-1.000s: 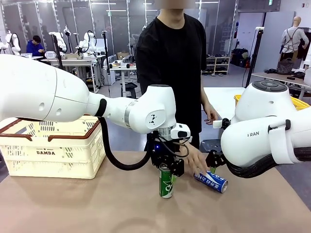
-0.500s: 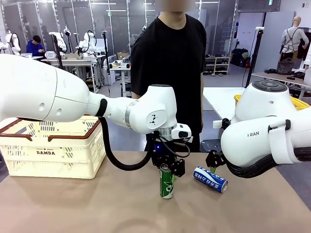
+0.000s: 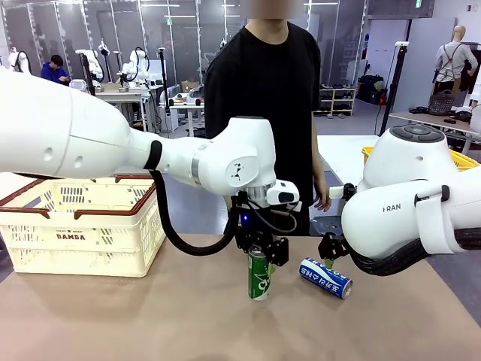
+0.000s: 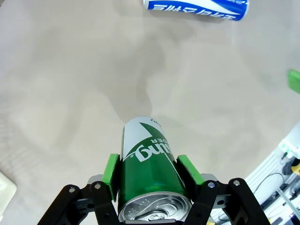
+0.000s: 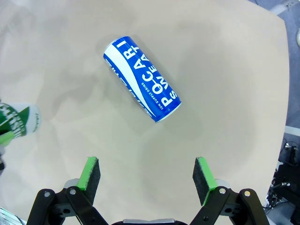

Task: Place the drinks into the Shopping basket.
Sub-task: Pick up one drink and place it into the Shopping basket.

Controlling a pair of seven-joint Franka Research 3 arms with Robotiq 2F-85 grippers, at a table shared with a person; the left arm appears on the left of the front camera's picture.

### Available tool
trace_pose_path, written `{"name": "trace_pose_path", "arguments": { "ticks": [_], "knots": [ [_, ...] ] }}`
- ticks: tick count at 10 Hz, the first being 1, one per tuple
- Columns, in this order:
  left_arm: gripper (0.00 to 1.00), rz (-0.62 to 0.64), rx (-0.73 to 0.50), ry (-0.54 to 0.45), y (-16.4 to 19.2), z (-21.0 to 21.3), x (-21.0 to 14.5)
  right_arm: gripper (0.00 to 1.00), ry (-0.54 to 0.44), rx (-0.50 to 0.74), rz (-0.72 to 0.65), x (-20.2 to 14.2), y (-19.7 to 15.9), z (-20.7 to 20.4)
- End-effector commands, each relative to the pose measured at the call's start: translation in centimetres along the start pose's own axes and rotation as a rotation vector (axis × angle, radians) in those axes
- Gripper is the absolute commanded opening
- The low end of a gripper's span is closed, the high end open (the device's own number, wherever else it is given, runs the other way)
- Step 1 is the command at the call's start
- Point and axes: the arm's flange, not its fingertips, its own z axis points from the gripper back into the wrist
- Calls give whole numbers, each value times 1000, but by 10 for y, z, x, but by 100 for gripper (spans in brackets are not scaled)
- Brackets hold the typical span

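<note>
Two left fingers (image 4: 110, 171) — green can (image 4: 149, 176) clamped between them

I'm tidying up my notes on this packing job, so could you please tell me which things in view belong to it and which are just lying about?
Part of the job:
green can
blue can, lying on its side
Shopping basket, cream with a brown-red rim

Just lying about:
yellow mesh basket, at the far right

Bright lab, grey floor (image 3: 359, 124), shelving (image 3: 336, 101), cluttered workbenches (image 3: 113, 95) behind tan table (image 3: 150, 323)
</note>
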Motion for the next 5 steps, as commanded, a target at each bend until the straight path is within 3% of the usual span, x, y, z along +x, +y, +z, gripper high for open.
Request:
{"name": "trace_pose_path", "arguments": {
  "ticks": [1,5],
  "knots": [
    [41,27,29,-8,-6,39,-29,100,-7,-5,7,-1,-1,-2],
    [41,15,93,-105,7,126,-58,100,-7,-5,7,-1,-1,-2]
  ]
}}
